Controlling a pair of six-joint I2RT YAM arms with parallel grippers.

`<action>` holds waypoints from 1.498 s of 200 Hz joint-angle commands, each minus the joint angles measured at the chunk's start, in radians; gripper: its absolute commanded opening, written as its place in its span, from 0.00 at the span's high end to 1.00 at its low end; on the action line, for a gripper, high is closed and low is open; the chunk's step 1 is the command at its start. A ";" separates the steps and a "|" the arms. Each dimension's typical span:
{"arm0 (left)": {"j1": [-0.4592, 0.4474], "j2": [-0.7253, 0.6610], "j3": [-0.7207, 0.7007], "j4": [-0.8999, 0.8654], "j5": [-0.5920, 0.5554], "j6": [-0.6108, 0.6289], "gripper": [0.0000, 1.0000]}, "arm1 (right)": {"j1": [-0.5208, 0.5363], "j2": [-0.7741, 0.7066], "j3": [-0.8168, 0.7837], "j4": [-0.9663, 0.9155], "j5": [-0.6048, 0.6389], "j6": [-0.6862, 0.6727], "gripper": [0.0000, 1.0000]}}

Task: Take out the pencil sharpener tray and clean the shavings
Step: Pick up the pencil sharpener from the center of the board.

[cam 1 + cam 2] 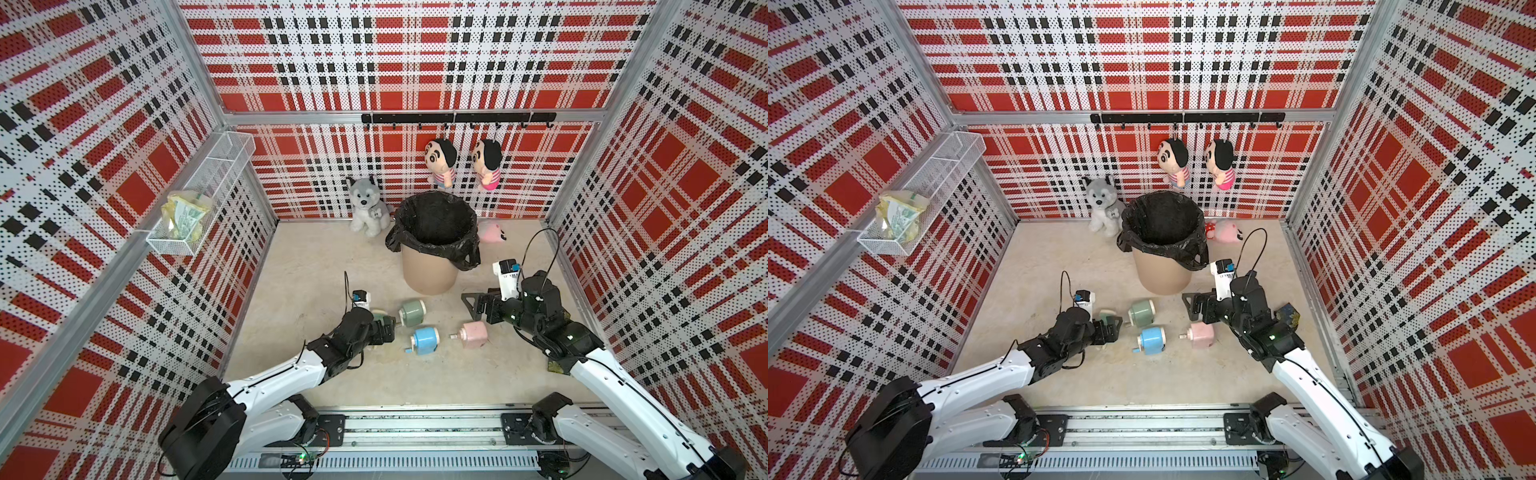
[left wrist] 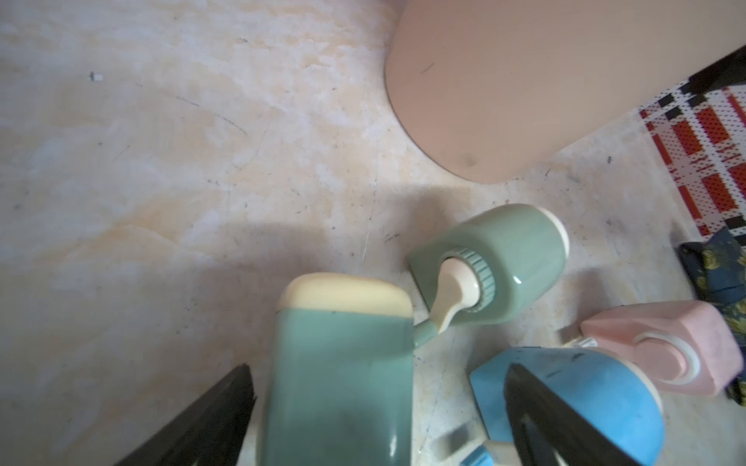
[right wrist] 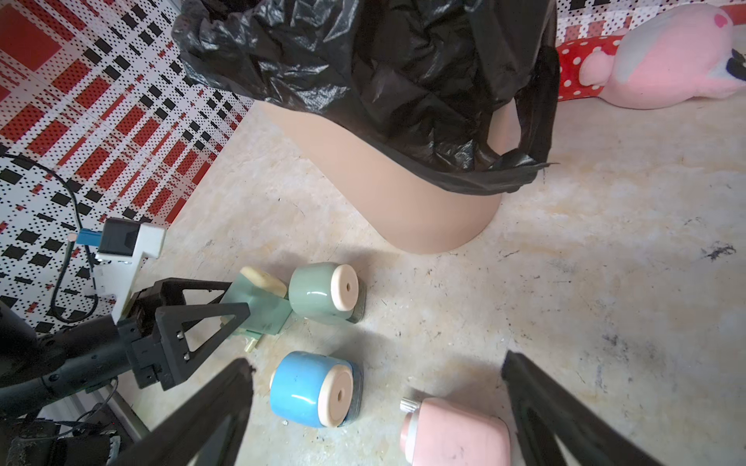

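L claw (image 1: 1113, 326) is spread wide, straddling the teal sharpener (image 2: 343, 363), which lies on the floor (image 1: 316, 266) btwn its fingers, not pinched. Pale green sharpener (image 1: 411, 312) sits just beside it. R claw (image 3: 377, 359) is spread too, empty, raised btwn bin (image 1: 428, 274) & pink sharpener (image 1: 473, 332).

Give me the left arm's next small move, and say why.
Probably close the left gripper on the teal sharpener. Its open jaws straddle the body, which lies on the table, and nothing is gripped yet. The body likely needs holding before its tray can be pulled out.
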State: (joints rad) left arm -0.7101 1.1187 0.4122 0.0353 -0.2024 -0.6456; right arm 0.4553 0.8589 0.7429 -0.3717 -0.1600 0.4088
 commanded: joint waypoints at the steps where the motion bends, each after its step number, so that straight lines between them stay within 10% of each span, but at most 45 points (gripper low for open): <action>1: -0.038 -0.018 -0.035 -0.007 -0.142 -0.047 0.02 | 0.005 -0.003 -0.009 -0.013 0.006 -0.007 0.00; 110: -0.079 0.120 0.006 0.041 -0.215 0.029 0.08 | 0.003 0.008 -0.014 -0.019 0.010 -0.011 0.00; 202: -0.053 0.252 0.231 -0.248 -0.129 0.103 0.08 | 0.003 0.005 -0.015 -0.019 0.013 -0.011 0.00; 299: -0.050 0.140 0.107 -0.149 -0.131 0.082 0.06 | 0.004 0.009 -0.024 -0.012 0.005 -0.010 0.00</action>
State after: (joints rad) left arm -0.7689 1.2938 0.5560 -0.1810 -0.3218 -0.5636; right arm 0.4553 0.8711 0.7319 -0.3927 -0.1562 0.4084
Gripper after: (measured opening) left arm 0.938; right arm 0.999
